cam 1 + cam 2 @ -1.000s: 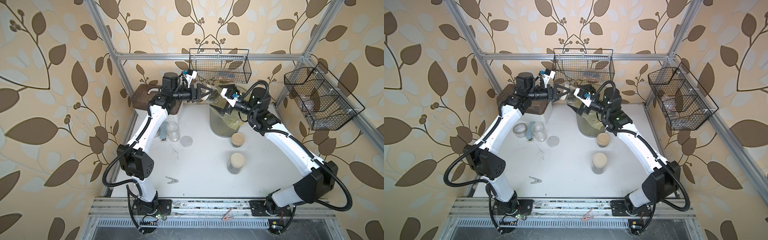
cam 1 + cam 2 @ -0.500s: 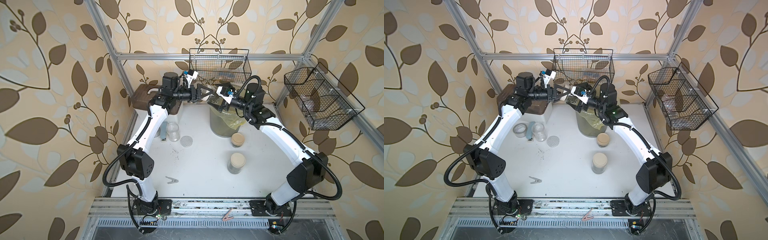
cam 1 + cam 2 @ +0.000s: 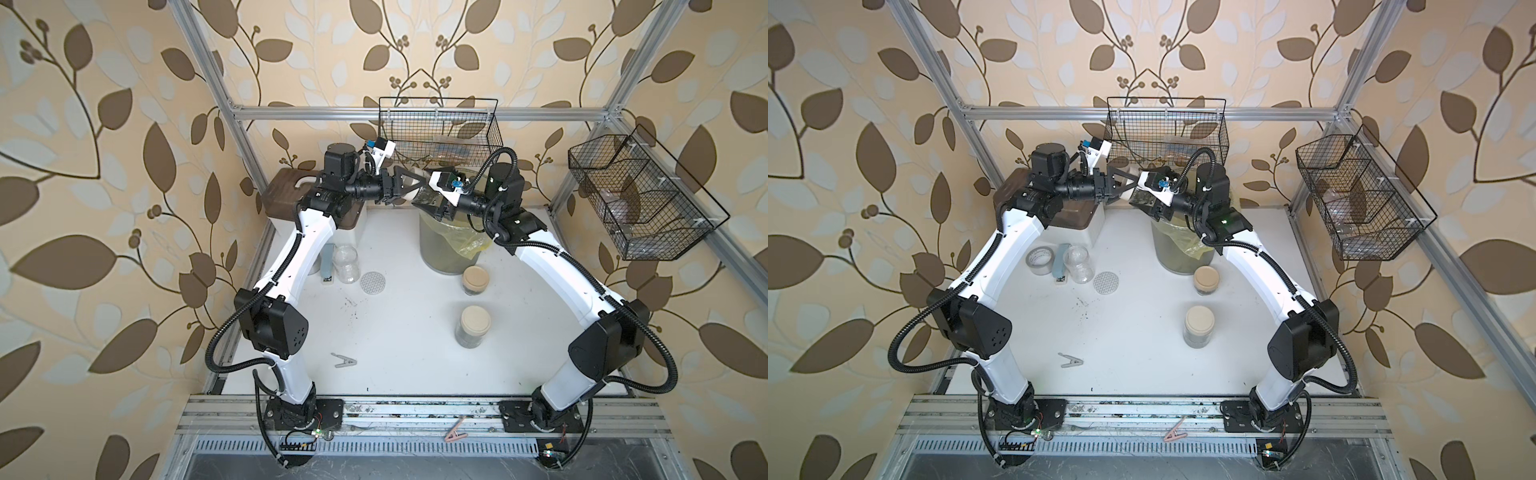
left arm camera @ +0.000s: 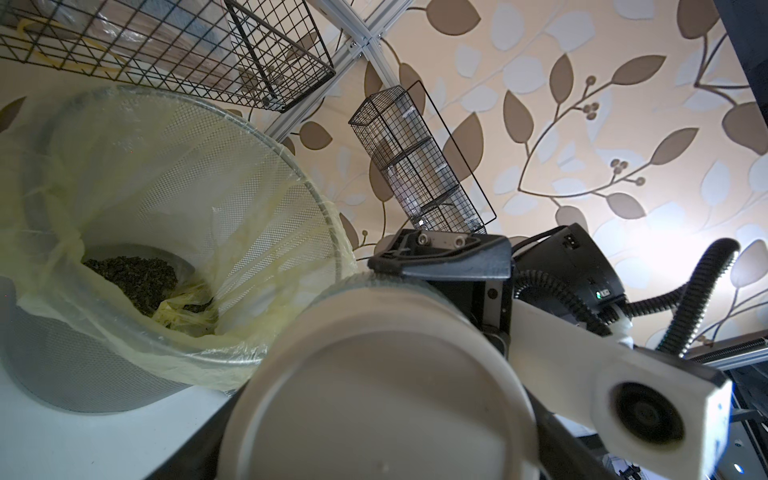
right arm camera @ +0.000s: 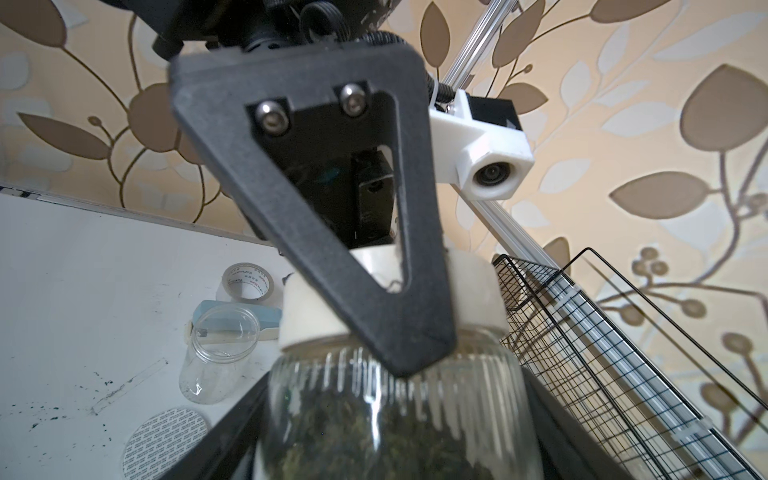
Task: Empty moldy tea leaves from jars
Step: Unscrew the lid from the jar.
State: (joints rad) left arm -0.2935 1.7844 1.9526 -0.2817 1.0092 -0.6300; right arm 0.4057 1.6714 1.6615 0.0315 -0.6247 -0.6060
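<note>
Contact is changing on the right. Our right gripper (image 3: 428, 201), which was standing wide and clear of the jar (image 5: 395, 415) a second ago, is now closing on the ribbed glass body. Its fingers (image 5: 224, 436) are lying along both sides of the glass. We are reading this as a grasp, though the squeeze may only just be settling.

Our left gripper (image 3: 413, 187) is keeping its clench on the beige lid (image 4: 374, 395), as before. So we are holding the jar between both arms, tipped sideways in the air close over the bin (image 4: 316, 196). The tea leaves (image 5: 365, 440) are sitting inside as a dark mass, with the lid on.

We are judging that this is bracing us to twist the lid off. A pile of leaves (image 4: 133, 274) is already lying in the bin. A short jar (image 3: 476, 280) and a tall jar (image 3: 473, 328) are waiting, lidded, on the table (image 3: 407, 365).
</note>
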